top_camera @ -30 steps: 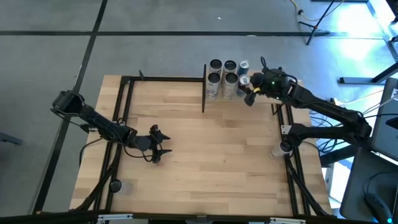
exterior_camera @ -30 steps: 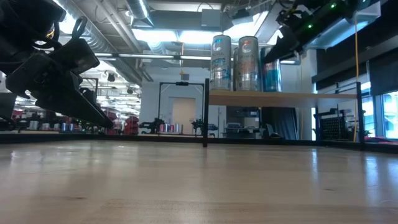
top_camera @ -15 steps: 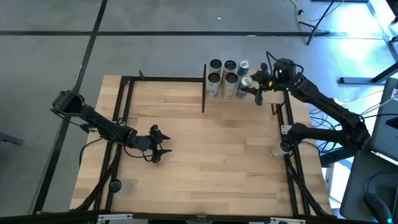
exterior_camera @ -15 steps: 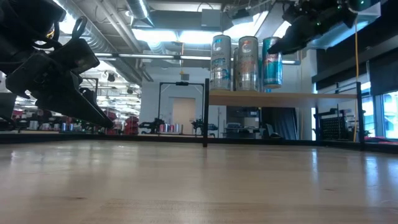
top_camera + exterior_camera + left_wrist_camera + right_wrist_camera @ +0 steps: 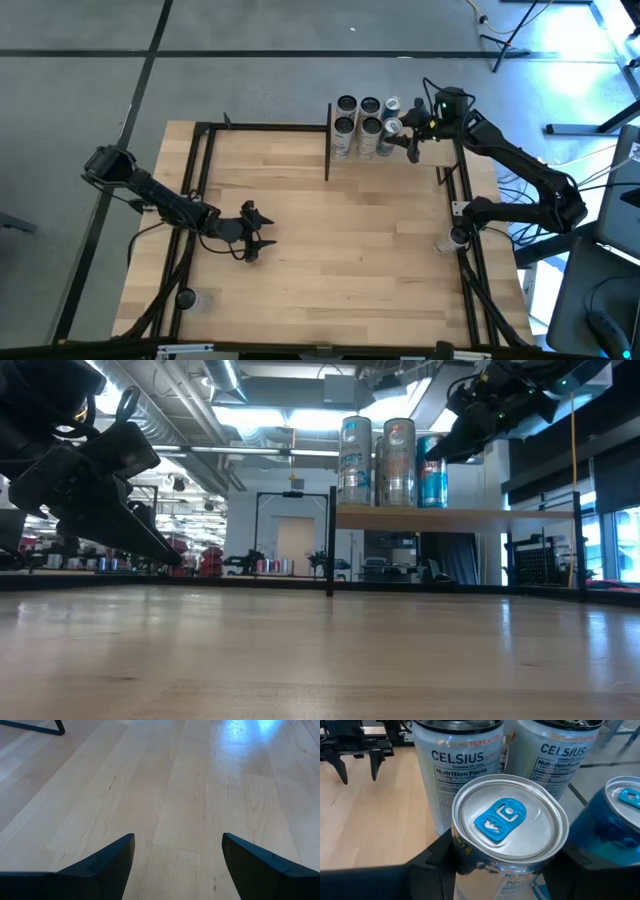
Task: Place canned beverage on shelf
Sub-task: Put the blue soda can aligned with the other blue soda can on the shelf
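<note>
The can [image 5: 509, 820] in the right gripper [image 5: 404, 136] was up in the air and has now come down onto the shelf [image 5: 450, 516], so the job is nearly done (its fingers still pinch the can). I count six cans, all on one shelf. The left gripper [image 5: 250, 232] waits over the table [image 5: 350, 250], fingers spread.

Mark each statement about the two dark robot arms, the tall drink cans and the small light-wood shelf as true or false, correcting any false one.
1. The right gripper has its fingers around a silver can with a blue pull tab. True.
2. The left gripper holds a can. False: it is open and empty over the wooden tabletop.
3. The cans stand on the small light-wood shelf. True.
4. The shelf sits at the tabletop's near edge. False: it is at the far right corner.
</note>
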